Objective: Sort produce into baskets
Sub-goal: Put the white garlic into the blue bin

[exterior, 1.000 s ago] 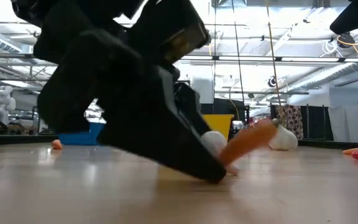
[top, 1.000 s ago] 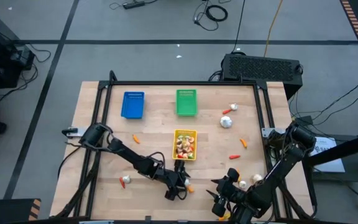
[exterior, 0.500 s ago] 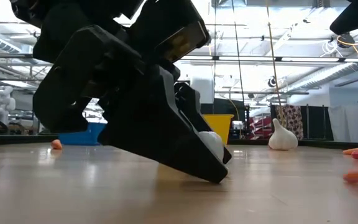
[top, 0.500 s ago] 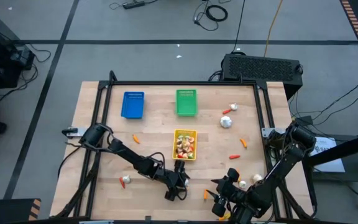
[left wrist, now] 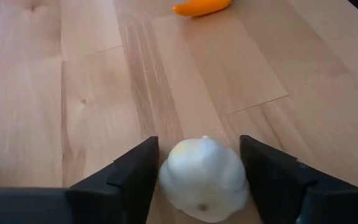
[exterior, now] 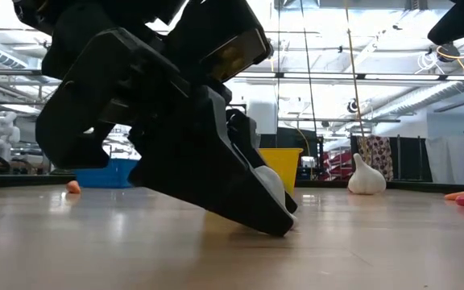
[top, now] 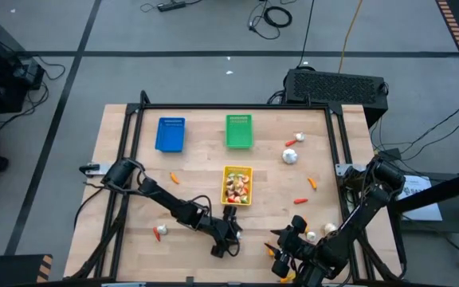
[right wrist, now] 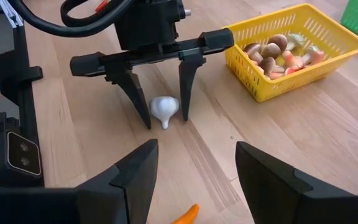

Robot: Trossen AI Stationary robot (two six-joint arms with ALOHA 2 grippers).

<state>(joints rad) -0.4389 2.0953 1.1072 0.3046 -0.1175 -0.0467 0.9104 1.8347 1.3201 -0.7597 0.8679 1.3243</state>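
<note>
On the pale wooden plank table (top: 198,171), the left gripper (right wrist: 164,115) straddles a small white garlic bulb (right wrist: 164,109), jaws parted, not yet pinching it; the right gripper (top: 281,259) waits open nearby; grey floor, cables beyond
</note>
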